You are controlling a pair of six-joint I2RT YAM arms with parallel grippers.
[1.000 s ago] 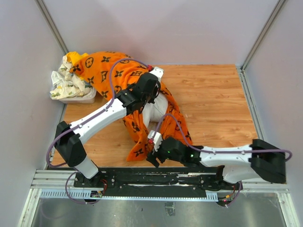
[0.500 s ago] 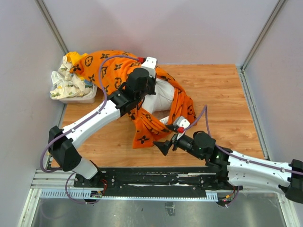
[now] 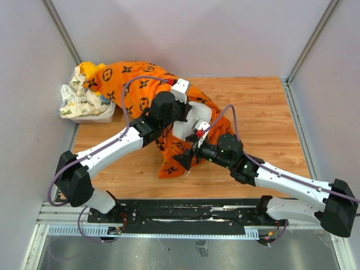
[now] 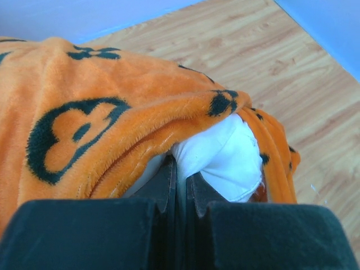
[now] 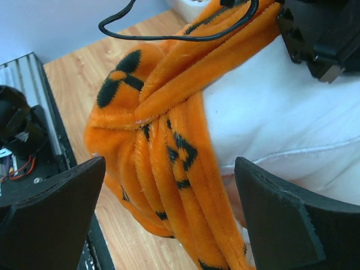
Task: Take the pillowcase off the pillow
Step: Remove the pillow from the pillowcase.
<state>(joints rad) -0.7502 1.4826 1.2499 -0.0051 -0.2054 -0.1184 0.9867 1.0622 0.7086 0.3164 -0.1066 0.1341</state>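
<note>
Right tool (jaws wide) reached the pillowcase; left tool pinches pillow.

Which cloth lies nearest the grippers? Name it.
The orange pillowcase: it is draped over the pillow mid-table, while the yellow cloth and the floral cloth lie piled in the far left corner.

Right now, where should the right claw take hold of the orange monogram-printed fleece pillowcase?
Probably the bunched ridge of folds on the orange monogram-printed fleece pillowcase, beside the plump white pillow. Approach from the near side, where the open right claw faces those raised, pinchable folds.
</note>
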